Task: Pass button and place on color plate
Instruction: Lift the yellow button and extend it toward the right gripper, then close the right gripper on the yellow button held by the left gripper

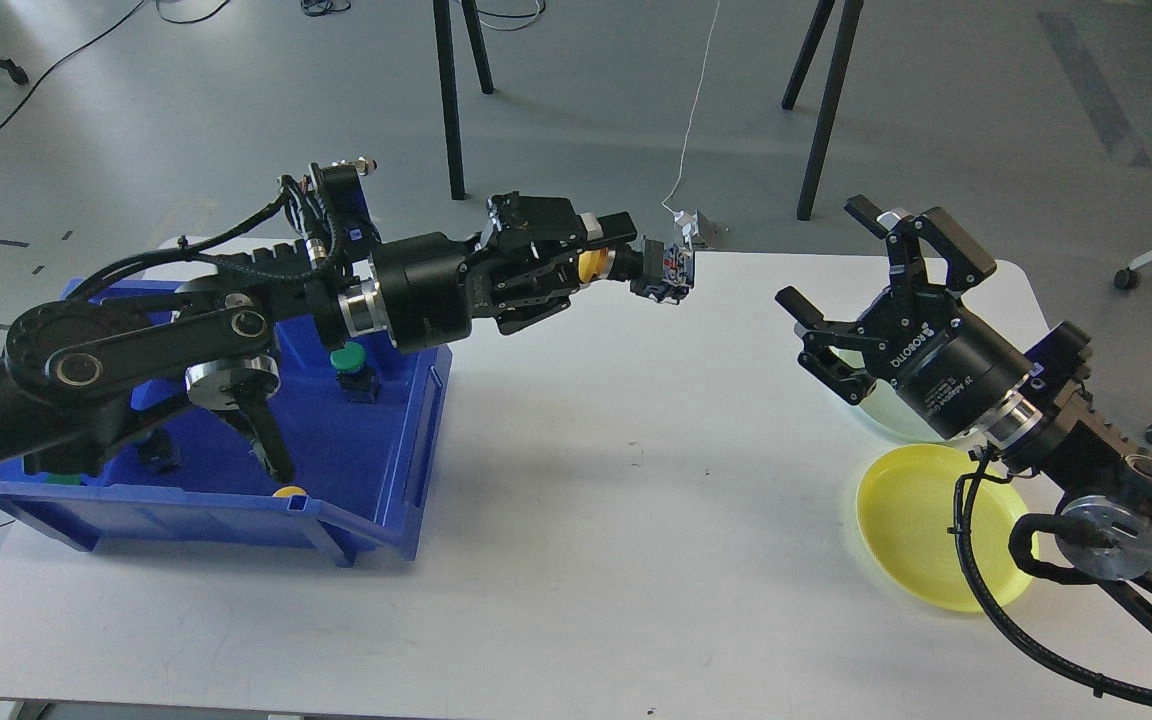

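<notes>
Our left pincer (604, 262) pinches the yellow button (636, 268) above the tabletop (576, 520), its dark body pointing toward our right pincer (841, 290), which is spread wide and well apart. Handover step, we judge: bring both together mid-tabletop, close right on the exposed body end, only then release left. Yellow plate (911, 520) sits below the right arm. More buttons in blue bin (386, 500).
</notes>
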Tool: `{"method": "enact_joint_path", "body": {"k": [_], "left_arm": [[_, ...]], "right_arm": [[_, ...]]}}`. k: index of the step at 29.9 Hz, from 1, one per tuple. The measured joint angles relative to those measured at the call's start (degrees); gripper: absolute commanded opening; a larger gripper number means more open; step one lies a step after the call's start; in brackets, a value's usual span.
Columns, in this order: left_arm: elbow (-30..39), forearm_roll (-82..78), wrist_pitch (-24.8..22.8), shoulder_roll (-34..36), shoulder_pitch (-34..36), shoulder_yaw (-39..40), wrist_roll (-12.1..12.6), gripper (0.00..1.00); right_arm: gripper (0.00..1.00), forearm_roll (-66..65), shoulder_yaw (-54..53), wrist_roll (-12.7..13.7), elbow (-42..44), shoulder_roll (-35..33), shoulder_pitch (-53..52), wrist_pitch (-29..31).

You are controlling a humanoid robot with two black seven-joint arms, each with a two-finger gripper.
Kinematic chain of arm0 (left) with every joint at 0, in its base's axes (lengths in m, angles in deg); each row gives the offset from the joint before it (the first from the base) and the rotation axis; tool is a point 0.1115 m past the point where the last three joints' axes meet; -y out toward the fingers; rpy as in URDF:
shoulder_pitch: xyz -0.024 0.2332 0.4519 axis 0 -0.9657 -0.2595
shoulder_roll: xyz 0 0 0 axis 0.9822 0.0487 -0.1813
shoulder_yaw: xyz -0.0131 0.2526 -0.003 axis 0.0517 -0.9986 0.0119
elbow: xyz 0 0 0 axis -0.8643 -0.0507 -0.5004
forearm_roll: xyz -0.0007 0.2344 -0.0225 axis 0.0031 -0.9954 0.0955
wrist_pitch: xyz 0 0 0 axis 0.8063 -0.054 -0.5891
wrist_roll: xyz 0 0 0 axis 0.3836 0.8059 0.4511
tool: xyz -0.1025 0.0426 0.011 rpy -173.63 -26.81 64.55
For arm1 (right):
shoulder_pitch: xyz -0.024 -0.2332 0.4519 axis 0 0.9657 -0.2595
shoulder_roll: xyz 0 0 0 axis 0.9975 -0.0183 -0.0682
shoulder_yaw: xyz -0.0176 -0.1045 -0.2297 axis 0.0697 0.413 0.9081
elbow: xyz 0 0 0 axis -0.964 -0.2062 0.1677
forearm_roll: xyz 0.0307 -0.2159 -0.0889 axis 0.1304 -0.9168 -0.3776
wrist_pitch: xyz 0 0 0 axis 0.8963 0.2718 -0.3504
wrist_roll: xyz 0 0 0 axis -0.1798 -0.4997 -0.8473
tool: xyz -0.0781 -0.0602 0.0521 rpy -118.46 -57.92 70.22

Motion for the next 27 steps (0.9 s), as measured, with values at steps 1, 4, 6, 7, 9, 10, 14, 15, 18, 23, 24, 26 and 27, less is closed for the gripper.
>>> {"method": "enact_joint_path", "body": {"k": [1,4,6,7,9,10,14,15,18,23,24,26,27], "left_arm": [[-0.03,-0.06,-0.08,-0.06,-0.33,0.45,0.0,0.11],[-0.07,-0.11,-0.17,-0.17,-0.66,0.82,0.0,0.11],[-0.06,-0.11,-0.18,-0.17,-0.71,0.87,0.0,0.11],[-0.04,-0.11,-0.18,-0.16,-0.76,0.88,0.0,0.11],[0.0,-0.12,-0.19,-0.15,-0.79,0.88,0.0,0.11],[0.01,-0.14,-0.19,-0.14,-0.8,0.88,0.0,0.11],[0.03,-0.21,-0.49,-0.11,-0.8,0.86,0.0,0.11],[0.03,-0.22,-0.7,-0.11,-0.8,0.87,0.0,0.12],[0.03,-0.27,-1.25,-0.1,-0.81,0.87,0.0,0.12],[0.02,-0.57,-1.41,-0.11,-0.81,0.87,0.0,0.11],[0.02,-0.59,-1.42,-0.11,-0.81,0.87,0.0,0.12],[0.02,-0.62,-1.42,-0.11,-0.81,0.87,0.0,0.12],[0.02,-0.62,-1.42,-0.11,-0.81,0.87,0.0,0.12]], "right_arm": [[0.99,-0.05,0.51,-0.09,-0.1,0.48,0.0,-0.03],[0.99,-0.37,1.24,-0.2,-0.22,1.77,-0.07,-0.03],[0.99,-0.77,1.54,-0.22,-0.23,2.29,-0.46,-0.03],[0.98,-0.88,1.73,-0.22,-0.22,2.5,-0.8,-0.03],[0.98,-0.99,2.17,-0.3,-0.11,2.83,-1.94,-0.03],[0.98,-1.01,2.65,-0.43,0.02,2.98,-2.79,-0.03],[0.98,-1.04,6.31,-2.14,0.4,3.18,-7.0,-0.12],[0.98,-1.05,7.07,-2.39,0.47,3.18,-7.87,-0.12],[0.98,-1.05,9.21,-2.8,0.92,3.19,-10.8,-0.13],[0.98,-1.05,12.4,-2.89,2.78,3.59,-15.17,-0.14],[0.98,-1.05,13.11,-2.93,3.02,3.74,-16.0,-0.14],[0.98,-1.04,14.12,-3.03,3.44,4.01,-17.13,-0.14],[0.98,-1.04,14.58,-3.12,3.64,4.24,-17.54,-0.14]]}}
